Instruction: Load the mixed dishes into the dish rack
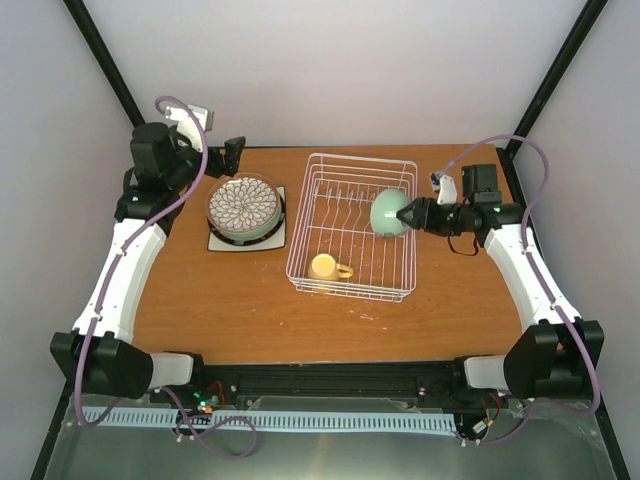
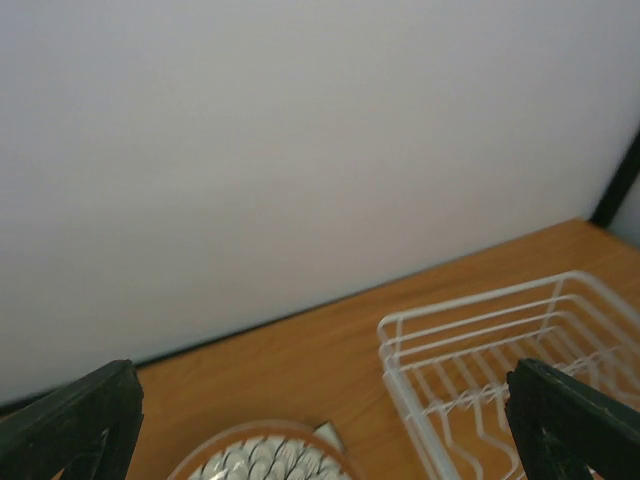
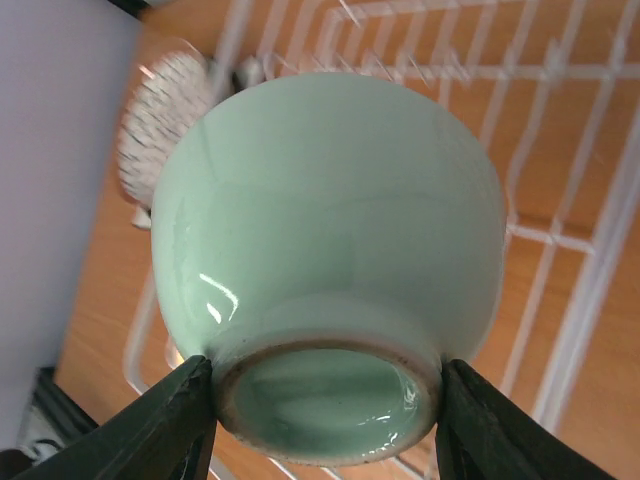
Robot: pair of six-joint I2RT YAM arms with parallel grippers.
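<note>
One dish in hand: clamps mint-green ceramic bowl [image 1: 387, 212] by foot ring in right gripper [image 1: 406, 214], tilts it sideways at right wall of white wire dish rack [image 1: 352, 158], presumably to stand on edge; holds left gripper [image 1: 233, 155] splayed, empty, near white petal-patterned plate [image 1: 243, 203].

Soft, even light fills the top view; the dish rack [image 1: 347, 218] gives only a faint shadow on the table [image 1: 250, 300]. In the right wrist view the mint-green bowl [image 3: 330, 230] carries white glare spots (on its glaze), and the petal-patterned plate [image 3: 165, 110] behind is blurred. The left wrist view is dimmer, slightly soft.
</note>
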